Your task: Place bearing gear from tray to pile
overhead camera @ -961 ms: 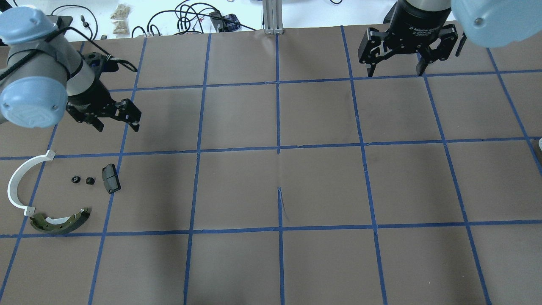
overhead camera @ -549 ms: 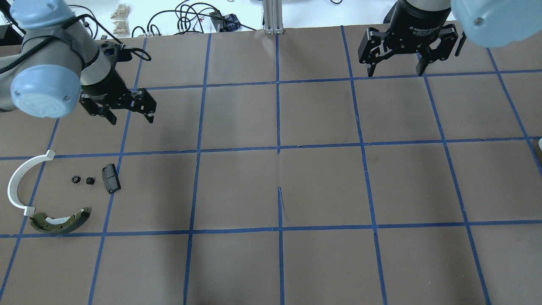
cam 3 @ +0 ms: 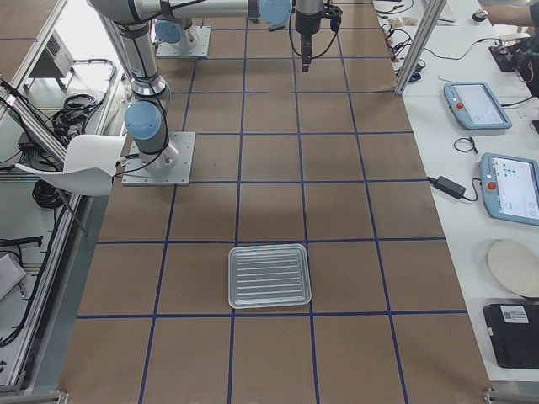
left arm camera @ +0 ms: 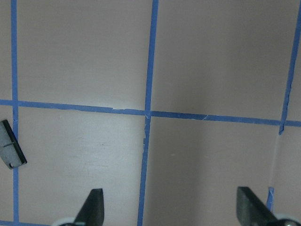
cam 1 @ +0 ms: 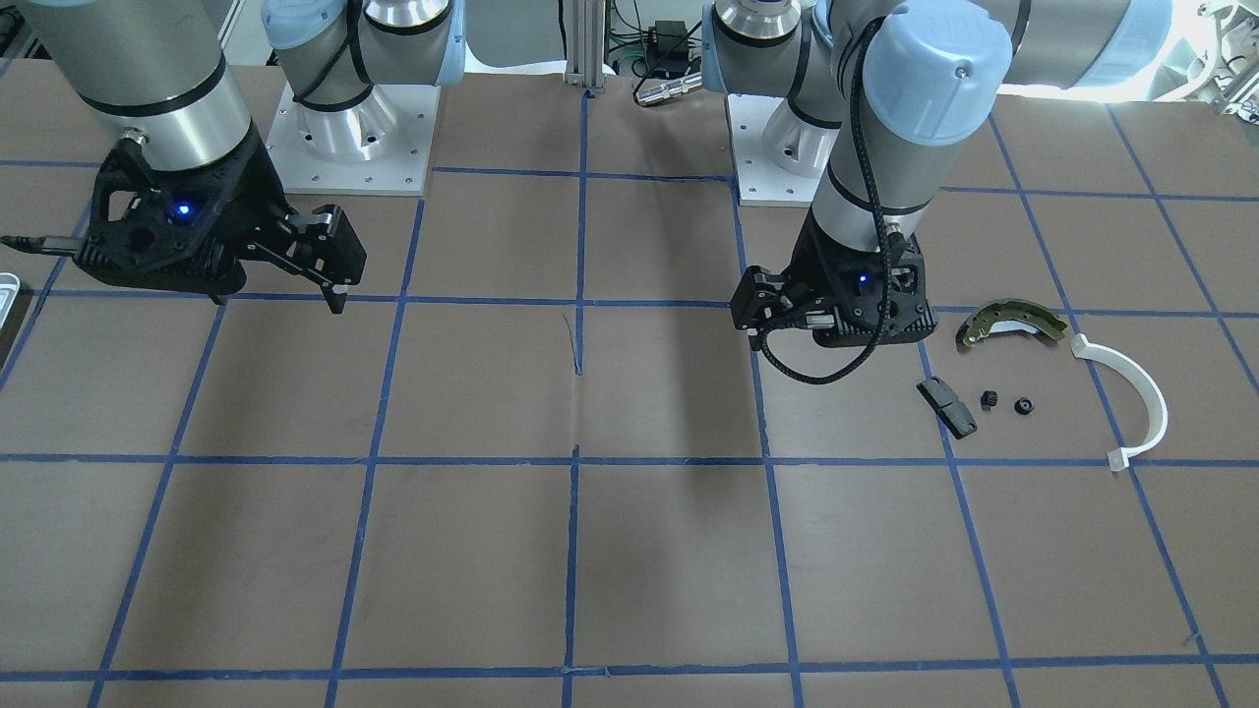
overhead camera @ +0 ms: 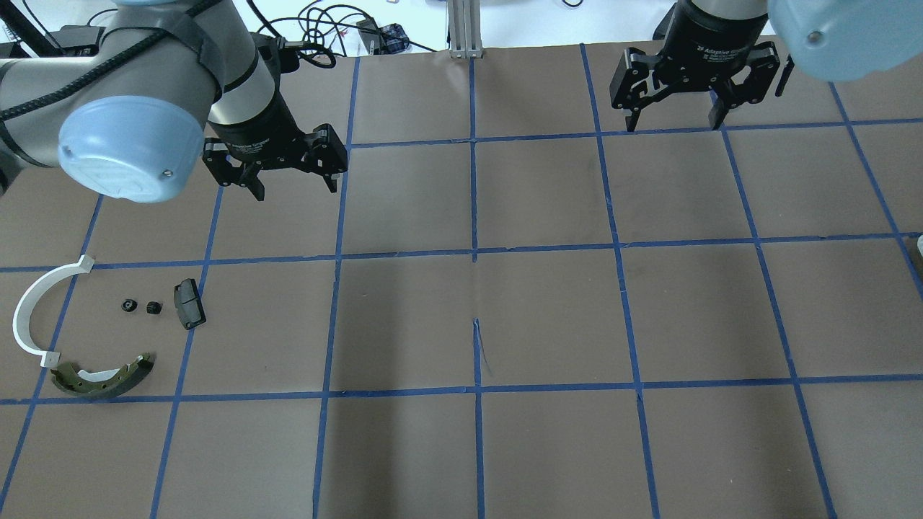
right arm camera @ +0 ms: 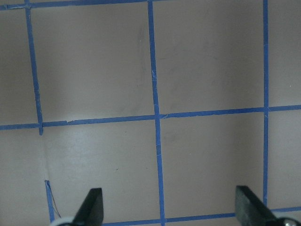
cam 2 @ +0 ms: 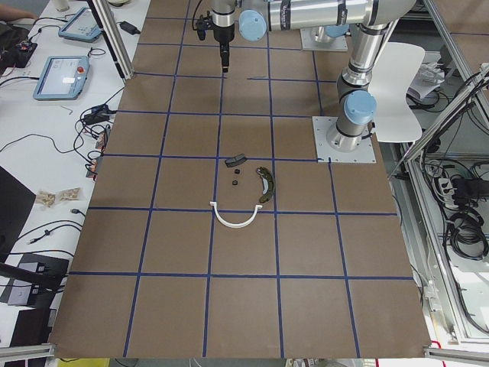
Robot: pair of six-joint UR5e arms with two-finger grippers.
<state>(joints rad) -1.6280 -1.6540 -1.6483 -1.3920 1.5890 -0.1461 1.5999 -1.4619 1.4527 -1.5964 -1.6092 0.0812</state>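
Seen from overhead, the white arc [overhead camera: 19, 317] lies farthest left of the black pad [overhead camera: 189, 303], with the brake shoe [overhead camera: 101, 378] nearer the camera. Two tiny bearing gears [overhead camera: 130, 305] sit just left of the pad, their detail too small to make out. Beyond and right of the pad hangs the left gripper [overhead camera: 296, 189], jaws apart. Far right of the pad, the right gripper [overhead camera: 674, 124] is also spread, its label reading "Adaptive". Only a corner of the tray [cam 1: 6, 287] shows.

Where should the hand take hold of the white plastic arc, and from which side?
Probably at the middle of the curve of the white plastic arc, from straight above, one finger inside and one outside. It lies flat, its band is thin, and nothing lies close to that part.
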